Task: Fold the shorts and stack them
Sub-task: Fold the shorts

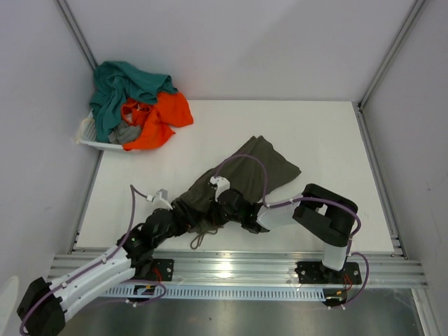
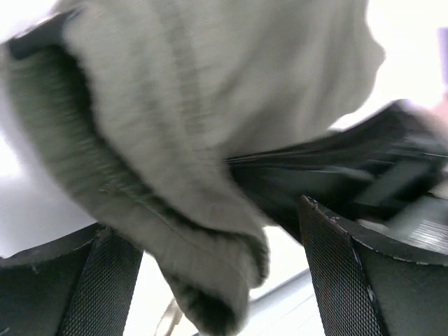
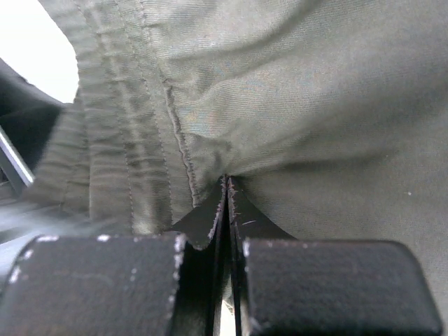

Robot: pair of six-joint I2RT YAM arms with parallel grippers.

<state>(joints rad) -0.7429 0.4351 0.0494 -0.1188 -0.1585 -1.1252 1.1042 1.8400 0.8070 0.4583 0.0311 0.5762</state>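
Note:
The dark olive-green shorts (image 1: 260, 166) lie crumpled in the middle of the table, with the drawstring (image 1: 201, 238) trailing toward the near edge. My right gripper (image 1: 234, 206) is shut on a fold of the olive cloth next to the waistband seam; in the right wrist view the gripper (image 3: 227, 187) pinches the shorts (image 3: 301, 105). My left gripper (image 1: 183, 213) is at the shorts' near-left end. In the left wrist view its gripper (image 2: 224, 280) is open, fingers (image 2: 350, 280) wide apart, and a bunched edge of the shorts (image 2: 203, 175) hangs between them.
A white plastic basket (image 1: 91, 140) stands at the table's far left corner, holding teal shorts (image 1: 122, 87), orange shorts (image 1: 164, 115) and a grey pair (image 1: 126, 133). Grey walls enclose the table. A metal rail (image 1: 238, 266) runs along the near edge.

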